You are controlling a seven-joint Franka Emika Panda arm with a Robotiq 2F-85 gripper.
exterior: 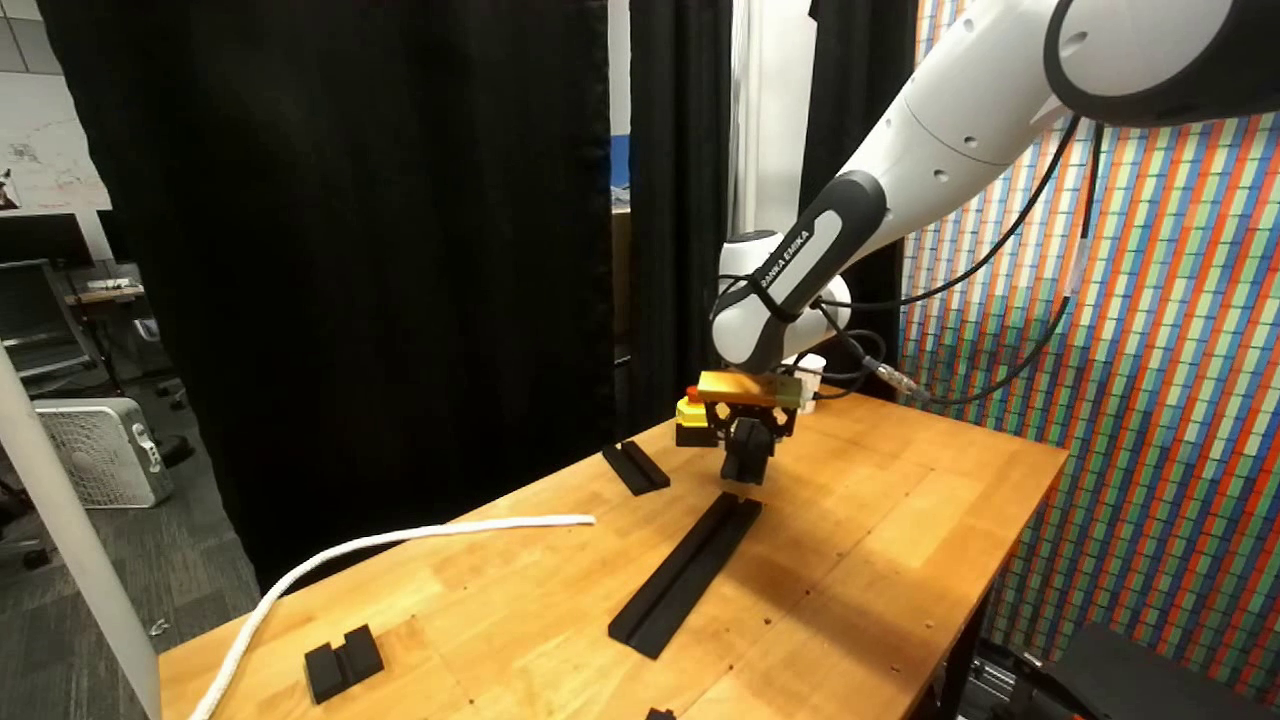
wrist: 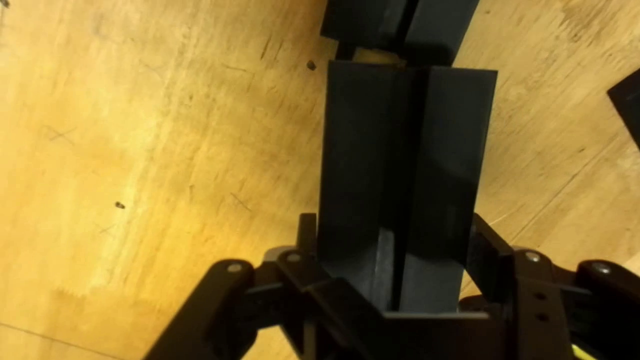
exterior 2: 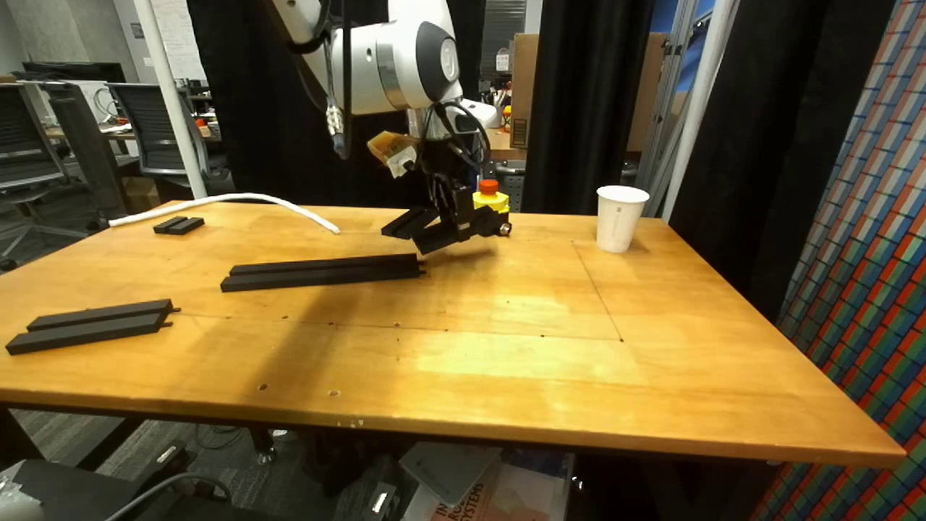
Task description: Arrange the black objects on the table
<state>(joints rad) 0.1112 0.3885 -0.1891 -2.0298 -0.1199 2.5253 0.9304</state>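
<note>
My gripper (wrist: 395, 237) is shut on a grooved black block (wrist: 370, 150), one finger on each side. In an exterior view the held block (exterior 2: 432, 237) is tilted a little above the wooden table (exterior 2: 579, 376). Just beyond it lies the long black grooved bar (exterior: 685, 575), also in an exterior view (exterior 2: 322, 273); its near end (wrist: 370, 20) shows in the wrist view with a small gap to the held block. A shorter black block (exterior: 636, 467) lies near the back edge. A small one (exterior: 343, 663) lies at the far end. Another black bar (exterior 2: 94, 325) lies near the table edge.
A yellow box with a red button (exterior 2: 489, 199) stands behind the gripper. A white paper cup (exterior 2: 621, 217) stands upright on the table. A white cable (exterior: 400, 535) lies along the back edge near the small block.
</note>
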